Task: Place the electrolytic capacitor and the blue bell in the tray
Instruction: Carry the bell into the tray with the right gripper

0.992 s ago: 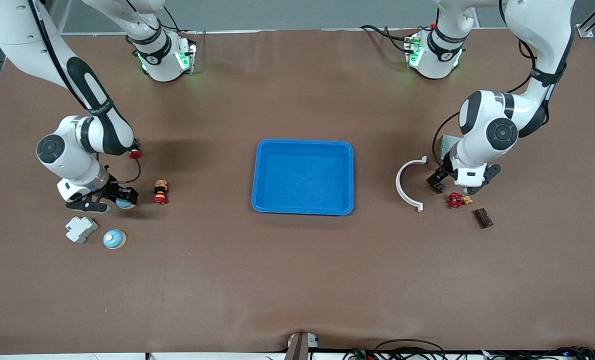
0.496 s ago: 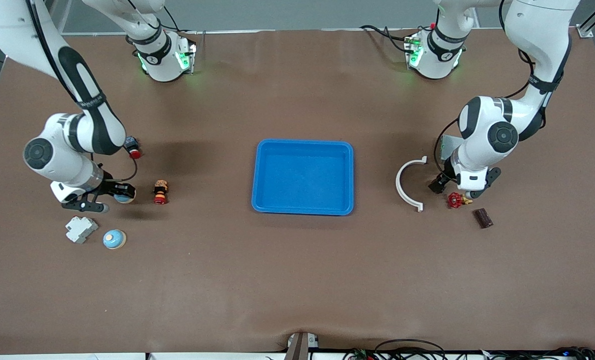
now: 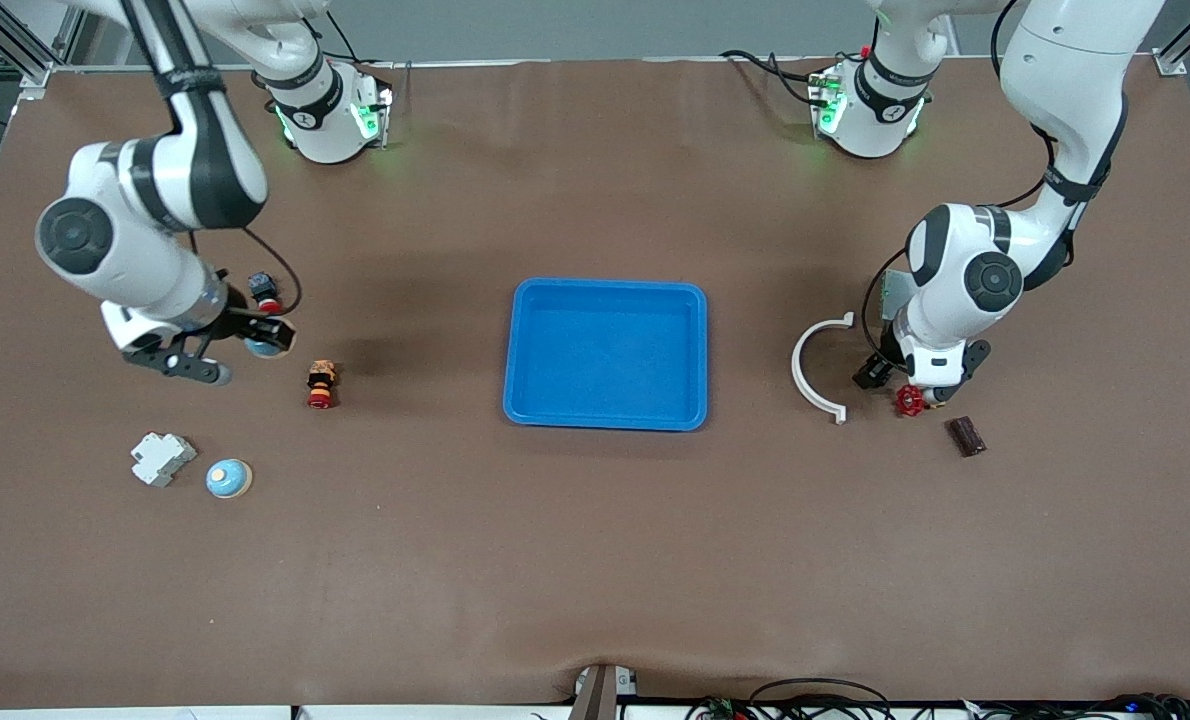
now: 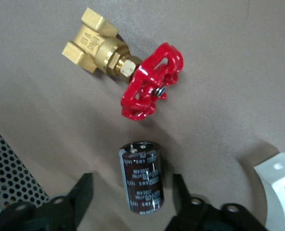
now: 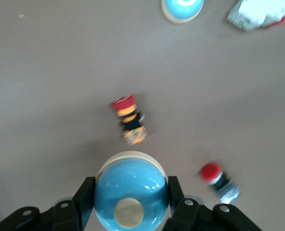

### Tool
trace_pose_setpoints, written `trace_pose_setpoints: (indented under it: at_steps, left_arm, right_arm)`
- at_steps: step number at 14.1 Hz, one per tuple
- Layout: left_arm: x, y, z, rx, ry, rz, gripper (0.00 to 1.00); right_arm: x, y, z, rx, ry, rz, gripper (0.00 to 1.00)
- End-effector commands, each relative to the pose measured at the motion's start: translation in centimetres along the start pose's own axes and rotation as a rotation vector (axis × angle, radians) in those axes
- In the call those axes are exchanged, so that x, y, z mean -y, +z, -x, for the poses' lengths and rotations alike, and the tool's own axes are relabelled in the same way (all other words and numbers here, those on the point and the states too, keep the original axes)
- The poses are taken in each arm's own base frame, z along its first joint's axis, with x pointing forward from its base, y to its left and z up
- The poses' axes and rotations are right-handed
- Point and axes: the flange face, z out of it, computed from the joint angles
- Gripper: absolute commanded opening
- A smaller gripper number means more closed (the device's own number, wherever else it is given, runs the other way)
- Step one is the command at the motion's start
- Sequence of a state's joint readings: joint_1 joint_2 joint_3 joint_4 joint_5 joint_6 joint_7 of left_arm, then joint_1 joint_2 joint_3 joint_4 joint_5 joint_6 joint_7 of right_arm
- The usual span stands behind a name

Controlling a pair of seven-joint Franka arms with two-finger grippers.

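The blue tray (image 3: 605, 286) lies mid-table. My right gripper (image 3: 247, 352) is shut on a blue bell (image 3: 267, 346) and holds it above the table toward the right arm's end. In the right wrist view the bell (image 5: 133, 180) fills the space between the fingers (image 5: 84, 192). My left gripper (image 3: 903, 380) is low over the table toward the left arm's end. In the left wrist view it is open (image 4: 133, 185), with the dark electrolytic capacitor (image 4: 141, 175) lying on the table between the fingers, apart from both. The capacitor is hidden in the front view.
A red-handled brass valve (image 3: 910, 401) lies by the capacitor, with a white curved bracket (image 3: 817, 370), a dark block (image 3: 966, 436) and a perforated grey box (image 3: 890, 290) around. A second blue bell (image 3: 228, 479), a white part (image 3: 162, 458) and two red push-buttons (image 3: 321, 385) (image 3: 266, 290) lie under the right arm.
My right gripper has risen with the blue bell off the table. My left gripper has come down so that its fingers stand either side of the capacitor.
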State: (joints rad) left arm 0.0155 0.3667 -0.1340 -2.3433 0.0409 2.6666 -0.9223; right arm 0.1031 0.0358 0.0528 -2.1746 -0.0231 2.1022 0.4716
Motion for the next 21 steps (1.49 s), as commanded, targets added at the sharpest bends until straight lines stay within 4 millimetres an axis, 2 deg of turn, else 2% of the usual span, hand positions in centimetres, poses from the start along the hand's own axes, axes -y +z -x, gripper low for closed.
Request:
trace_pose_setpoints:
  at_steps: [1, 3, 5, 9, 10, 13, 15, 17, 21]
  left_arm:
    - [0.0, -0.1, -0.2, -0.011, -0.008, 0.006, 0.33]
    - [0.0, -0.2, -0.2, -0.012, -0.025, 0.007, 0.0]
    - [-0.2, -1.4, -0.3, -0.026, -0.04, 0.019, 0.0]
    - [-1.9, -5.7, -0.8, -0.03, -0.064, 0.006, 0.0]
    - [-2.5, -6.7, -0.9, -0.026, -0.07, -0.004, 0.0]
    - [-4.2, -8.4, 0.4, -0.021, -0.085, -0.023, 0.0]
    - [-5.6, -9.3, 1.6, -0.016, -0.094, -0.039, 0.0]
    - [-6.7, -10.4, 1.9, -0.014, -0.11, -0.049, 0.0]
    - [-7.9, -11.1, 2.4, -0.021, -0.11, -0.035, 0.0]
  right_arm:
    - [5.3, -1.4, 5.0, -0.012, 0.099, 0.012, 0.0]
    - [9.2, -2.5, 8.3, 0.014, 0.177, -0.044, 0.0]
    - [12.6, -3.3, 11.4, 0.022, 0.226, -0.081, 0.0]
    - [18.2, -3.8, 15.7, -0.024, 0.345, -0.152, 0.0]
    - [19.6, -3.0, 16.6, -0.03, 0.37, -0.165, 0.0]
    - [22.7, -0.3, 19.0, -0.027, 0.393, -0.15, 0.0]
    - [24.2, 1.1, 19.6, -0.023, 0.42, -0.146, 0.0]
    - [26.5, 2.3, 19.9, -0.023, 0.45, -0.136, 0.0]
    - [29.8, 4.8, 19.0, -0.046, 0.504, -0.133, 0.0]
